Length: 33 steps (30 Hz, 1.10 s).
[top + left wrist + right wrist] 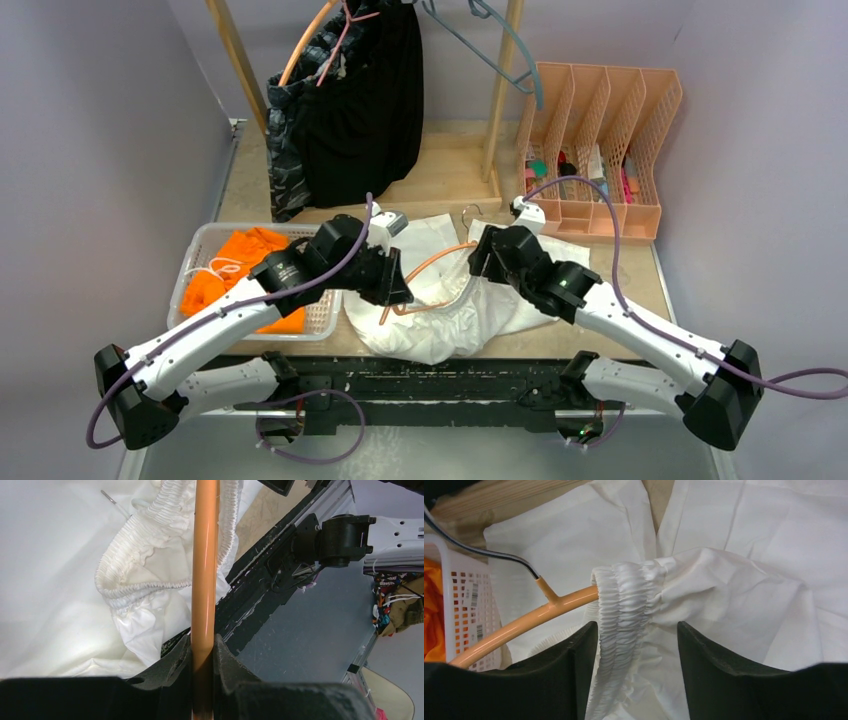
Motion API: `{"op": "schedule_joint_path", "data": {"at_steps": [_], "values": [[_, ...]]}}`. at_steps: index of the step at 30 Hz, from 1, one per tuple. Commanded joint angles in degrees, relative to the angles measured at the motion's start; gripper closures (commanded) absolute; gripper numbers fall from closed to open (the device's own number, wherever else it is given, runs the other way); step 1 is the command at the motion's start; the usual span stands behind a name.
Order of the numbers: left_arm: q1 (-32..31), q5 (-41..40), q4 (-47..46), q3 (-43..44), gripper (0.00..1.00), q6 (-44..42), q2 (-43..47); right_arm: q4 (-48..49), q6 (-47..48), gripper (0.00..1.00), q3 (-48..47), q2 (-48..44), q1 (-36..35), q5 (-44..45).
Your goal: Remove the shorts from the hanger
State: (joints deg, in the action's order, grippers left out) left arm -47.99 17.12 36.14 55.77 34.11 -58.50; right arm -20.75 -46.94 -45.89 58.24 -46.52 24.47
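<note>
The white shorts lie crumpled on the table's near middle, with an orange hanger threaded through their elastic waistband. My left gripper is shut on the hanger's orange bar, which runs straight up between its fingers. My right gripper hovers over the shorts, open, its jaws on either side of the gathered waistband without pinching it. The hanger's metal hook points toward the back left. The black shorts and the camo shorts hang on the rack behind.
A white mesh basket at the left holds the orange shorts. A peach divider tray stands at the back right. A wooden rack carries a teal hanger. The table's near edge lies just past the shorts.
</note>
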Motion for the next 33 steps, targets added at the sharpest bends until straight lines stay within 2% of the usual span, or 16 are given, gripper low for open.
{"op": "schedule_joint_path", "data": {"at_steps": [1,7,10,17,21,24,33], "values": [[0.19,-0.12,-3.46,3.47,1.0,0.78,0.27,-0.6,-4.24,0.45,-3.16,2.27,0.01,4.69],[0.19,-5.64,1.22,4.6,1.0,-0.36,1.1,-5.87,-6.19,0.84,-4.26,1.34,0.03,14.12],[0.18,-7.44,3.56,5.18,1.0,-1.31,3.09,-9.98,-8.42,0.97,-4.52,-0.22,0.03,19.58],[0.2,-8.12,6.08,5.89,1.0,-2.0,10.04,-11.04,-4.72,1.0,-5.46,1.25,3.02,22.51],[0.18,-10.17,10.58,7.11,1.0,-1.59,13.16,-7.24,2.09,1.0,-5.34,3.06,10.11,15.6],[0.22,-11.69,11.67,8.27,1.0,-1.16,15.5,-4.84,3.66,1.0,-4.72,3.4,11.01,11.77],[0.18,-27.17,12.08,14.77,1.0,-0.78,18.5,-1.28,3.76,1.0,-1.58,5.98,11.04,1.72]]}}
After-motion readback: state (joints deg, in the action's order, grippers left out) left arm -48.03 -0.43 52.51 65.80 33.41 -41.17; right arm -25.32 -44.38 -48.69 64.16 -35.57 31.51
